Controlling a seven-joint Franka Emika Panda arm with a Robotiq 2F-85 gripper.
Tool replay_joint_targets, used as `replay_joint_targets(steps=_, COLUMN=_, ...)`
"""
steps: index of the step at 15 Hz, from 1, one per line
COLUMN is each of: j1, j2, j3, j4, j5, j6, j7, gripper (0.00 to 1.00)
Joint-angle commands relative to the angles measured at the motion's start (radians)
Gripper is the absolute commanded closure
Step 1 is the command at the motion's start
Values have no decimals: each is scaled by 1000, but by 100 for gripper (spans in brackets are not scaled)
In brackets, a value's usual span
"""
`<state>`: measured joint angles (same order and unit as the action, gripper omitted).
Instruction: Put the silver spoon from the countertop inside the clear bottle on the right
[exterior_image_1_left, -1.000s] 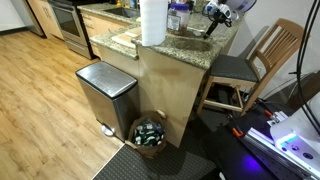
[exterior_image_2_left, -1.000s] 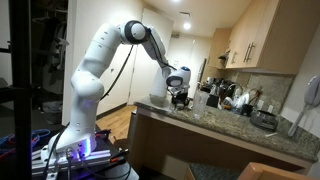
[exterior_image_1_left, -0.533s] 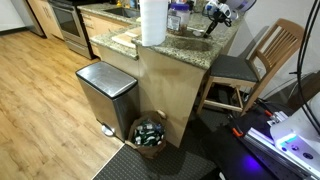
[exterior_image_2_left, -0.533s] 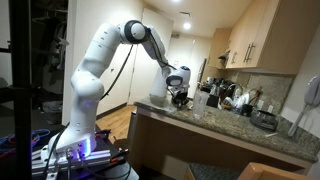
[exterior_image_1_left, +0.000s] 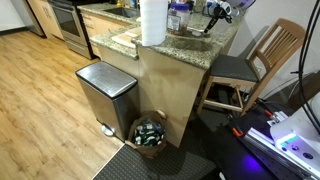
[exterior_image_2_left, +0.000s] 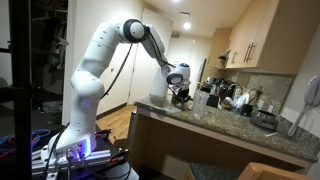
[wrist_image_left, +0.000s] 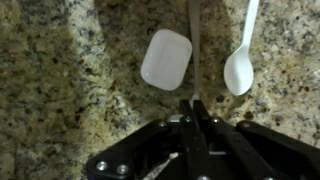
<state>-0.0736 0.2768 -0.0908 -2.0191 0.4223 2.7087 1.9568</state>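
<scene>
In the wrist view, the robot's black gripper (wrist_image_left: 193, 108) is closest. Its two fingers are squeezed tight on a thin, shiny silver spoon (wrist_image_left: 193, 50) made of metal. The silver spoon sticks straight out from the fingers, over the speckled brown and grey stone countertop (wrist_image_left: 70, 90). Its far end runs out of the picture, so I cannot tell if it touches the stone.

Just beside the silver spoon, on one side, lies a small white square thing with round corners (wrist_image_left: 166, 58). On the other side lies a white plastic spoon (wrist_image_left: 239, 68). Both lie flat on the countertop.

In an exterior view, a shiny metal bin with a flat lid (exterior_image_1_left: 107, 90) stands on the wood floor in front. Behind it, on the countertop (exterior_image_1_left: 185, 45), stands a tall white paper-towel roll (exterior_image_1_left: 152, 22). The gripper (exterior_image_1_left: 217, 12) hangs farther back, above the stone.
</scene>
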Motion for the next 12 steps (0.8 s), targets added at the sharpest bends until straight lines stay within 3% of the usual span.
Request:
replay_joint_targets(steps=1, j1=14, j2=-35, j3=5, j4=-16, j5=-3, j6=111, j7=-25, gripper=100)
replay_joint_targets(steps=3, j1=28, j2=-94, j3=-29, j4=-26, j5=-68, j6=98, j7=18, gripper=100)
replay_joint_targets(steps=4, j1=25, j2=-103, j3=-39, j4=-28, j5=-97, j6=87, j7=19, gripper=75)
replay_joint_targets(steps=5, j1=18, j2=-108, j3=-43, j4=-24, j5=-117, j6=68, j7=18, gripper=74)
replay_joint_targets(steps=9, j1=2, j2=-83, j3=-63, j4=-14, j5=-140, j6=34, j7=25, gripper=42)
replay_joint_targets(steps=12, j1=-16, j2=-73, j3=-43, j4=-11, j5=-81, j6=-11, j7=-30, gripper=20)
